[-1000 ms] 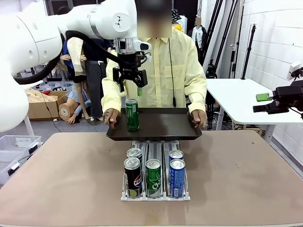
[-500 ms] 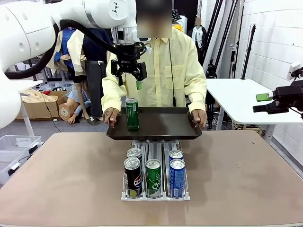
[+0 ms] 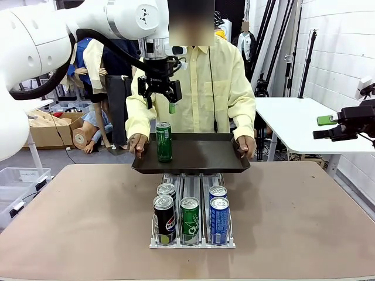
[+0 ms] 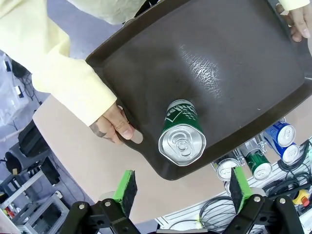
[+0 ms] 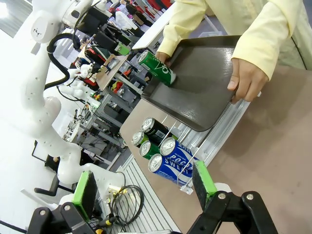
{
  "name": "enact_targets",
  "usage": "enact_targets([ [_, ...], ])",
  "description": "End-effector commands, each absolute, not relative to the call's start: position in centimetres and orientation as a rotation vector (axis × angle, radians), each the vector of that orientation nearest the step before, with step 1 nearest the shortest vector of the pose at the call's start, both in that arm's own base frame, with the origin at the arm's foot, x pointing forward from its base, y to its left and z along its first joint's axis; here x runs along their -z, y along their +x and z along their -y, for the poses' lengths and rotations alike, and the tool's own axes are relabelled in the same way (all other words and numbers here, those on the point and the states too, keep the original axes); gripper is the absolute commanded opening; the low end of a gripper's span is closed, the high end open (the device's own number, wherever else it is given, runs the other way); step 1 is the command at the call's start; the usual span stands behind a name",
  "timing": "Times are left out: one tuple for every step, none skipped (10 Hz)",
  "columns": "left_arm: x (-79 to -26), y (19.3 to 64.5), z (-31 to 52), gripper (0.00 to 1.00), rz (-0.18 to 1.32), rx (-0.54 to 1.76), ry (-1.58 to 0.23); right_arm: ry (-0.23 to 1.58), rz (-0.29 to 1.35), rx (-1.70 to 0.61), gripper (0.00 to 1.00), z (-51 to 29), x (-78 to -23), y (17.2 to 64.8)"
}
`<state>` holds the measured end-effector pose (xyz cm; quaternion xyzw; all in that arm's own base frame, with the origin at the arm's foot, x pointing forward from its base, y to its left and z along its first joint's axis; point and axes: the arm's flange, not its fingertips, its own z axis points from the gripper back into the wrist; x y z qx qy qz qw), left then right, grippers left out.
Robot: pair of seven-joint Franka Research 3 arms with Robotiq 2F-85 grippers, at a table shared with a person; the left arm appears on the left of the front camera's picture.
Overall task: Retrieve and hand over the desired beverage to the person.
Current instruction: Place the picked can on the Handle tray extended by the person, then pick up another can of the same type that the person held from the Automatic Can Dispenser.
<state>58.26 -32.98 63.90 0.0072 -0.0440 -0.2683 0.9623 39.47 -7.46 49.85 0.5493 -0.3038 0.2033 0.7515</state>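
So the left gripper (image 3: pixel 161 104) hangs at 12 o'clock from the green can (image 3: pixel 164 141), jaws spread wide with nothing in them and clear air between its pads and the can top. That can stands upright toward the 9 o'clock side of the dark tray (image 3: pixel 205 159), which the person (image 3: pixel 205 88) grips with 2 hands at its 9 and 3 o'clock edges, and a rack (image 3: pixel 192 182) of 5 cans sits at 6 o'clock from the tray. Over at 3 o'clock the right gripper (image 5: pixel 146 187) is wide open too, holding nothing.
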Motion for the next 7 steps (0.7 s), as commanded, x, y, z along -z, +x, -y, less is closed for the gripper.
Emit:
enact_targets([
  [-64.22,58.28,32.84,1.0,0.098,0.541,0.012,1.213,0.668,-0.44,1.0,7.38,-50.01,39.51],
  [-64.22,58.28,32.84,1.0,0.098,0.541,0.012,1.213,0.668,-0.44,1.0,7.38,-50.01,39.51],
  [-64.22,58.28,32.84,1.0,0.098,0.541,0.012,1.213,0.668,-0.44,1.0,7.38,-50.01,39.51],
  [-64.22,58.28,32.84,1.0,0.098,0.541,0.012,1.213,0.668,-0.44,1.0,7.38,-50.01,39.51],
  [-64.22,58.28,32.84,1.0,0.098,0.541,0.012,1.213,0.668,-0.44,1.0,7.38,-50.01,39.51],
  [-64.22,58.28,32.84,1.0,0.098,0.541,0.012,1.213,0.668,-0.44,1.0,7.38,-50.01,39.51],
  [-64.22,58.28,32.84,1.0,0.098,0.541,0.012,1.213,0.668,-0.44,1.0,7.38,-50.01,39.51],
])
